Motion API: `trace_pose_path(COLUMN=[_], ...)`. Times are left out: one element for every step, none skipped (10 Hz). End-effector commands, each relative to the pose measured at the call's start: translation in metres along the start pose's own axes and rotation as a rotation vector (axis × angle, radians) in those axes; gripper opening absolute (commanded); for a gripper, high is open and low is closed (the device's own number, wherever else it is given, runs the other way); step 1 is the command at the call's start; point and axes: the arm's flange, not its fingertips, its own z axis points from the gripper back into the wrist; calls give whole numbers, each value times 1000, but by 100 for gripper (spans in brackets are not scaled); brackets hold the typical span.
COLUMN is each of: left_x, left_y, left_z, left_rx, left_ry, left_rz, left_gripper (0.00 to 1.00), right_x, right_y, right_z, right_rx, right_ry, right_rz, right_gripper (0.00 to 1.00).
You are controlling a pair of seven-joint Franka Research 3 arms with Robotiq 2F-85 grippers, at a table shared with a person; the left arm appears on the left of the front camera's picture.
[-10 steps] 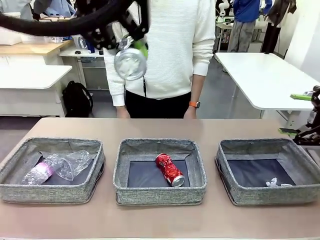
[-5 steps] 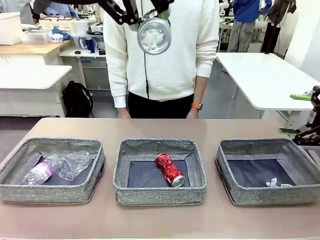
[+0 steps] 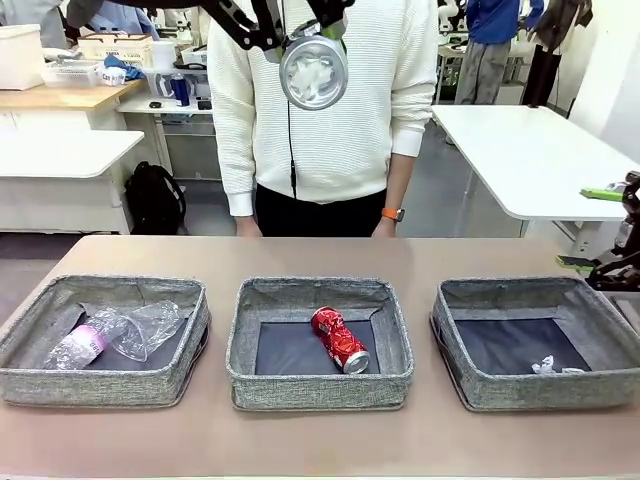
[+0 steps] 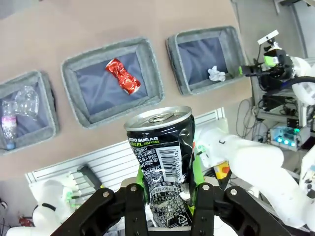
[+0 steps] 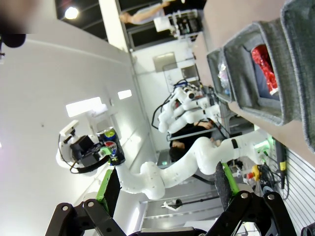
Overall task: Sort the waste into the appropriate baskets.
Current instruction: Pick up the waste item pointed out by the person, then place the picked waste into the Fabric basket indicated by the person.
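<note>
My left gripper (image 3: 313, 45) hangs high over the table's middle, shut on the dark drink can (image 3: 314, 72), whose base faces the front camera. In the left wrist view the dented dark can (image 4: 162, 157) stands between the green pads, far above the three grey baskets. The red can (image 3: 339, 339) lies in the middle basket (image 3: 320, 392). The pink-label bottle (image 3: 85, 345) and the clear label-less bottle (image 3: 150, 325) lie in the left basket (image 3: 100, 388). The white scrap (image 3: 548, 366) sits in the right basket (image 3: 545, 392). My right gripper (image 3: 590, 228) stands open beside the table's right edge.
A person in a white sweater (image 3: 330, 120) stands at the far side, hands (image 3: 385, 225) at the table edge. Bare tabletop (image 3: 320, 255) runs between the baskets and the person. A white table (image 3: 520, 150) stands behind on the right.
My left gripper has carried the dark can to the right and upward, from above the middle basket's left part to high over the middle basket. The right arm has stayed still.
</note>
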Motion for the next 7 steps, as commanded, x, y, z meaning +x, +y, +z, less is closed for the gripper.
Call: trace_pose_path(left_x=[-4,-4,-4,-4,-4,-4,-4], left_y=[5,5,5,5,5,5,5], left_z=[1,1,1,1,1,1,1], left_rx=[3,3,3,3,3,3,3], left_ry=[-16,-16,-16,-16,-16,-16,-16], left_rz=[6,6,6,6,6,6,6], left_gripper=[38,38,38,38,38,38,38], right_x=[0,0,0,0,0,0,0], right_y=[5,5,5,5,5,5,5], right_z=[-1,-1,-1,-1,-1,-1,-1], right_rx=[9,9,9,9,9,9,9], right_ry=[-8,-8,-8,-8,-8,-8,-8], right_rz=[-18,-18,-18,-18,-18,-18,-18], right_gripper=[100,100,100,100,100,100,100])
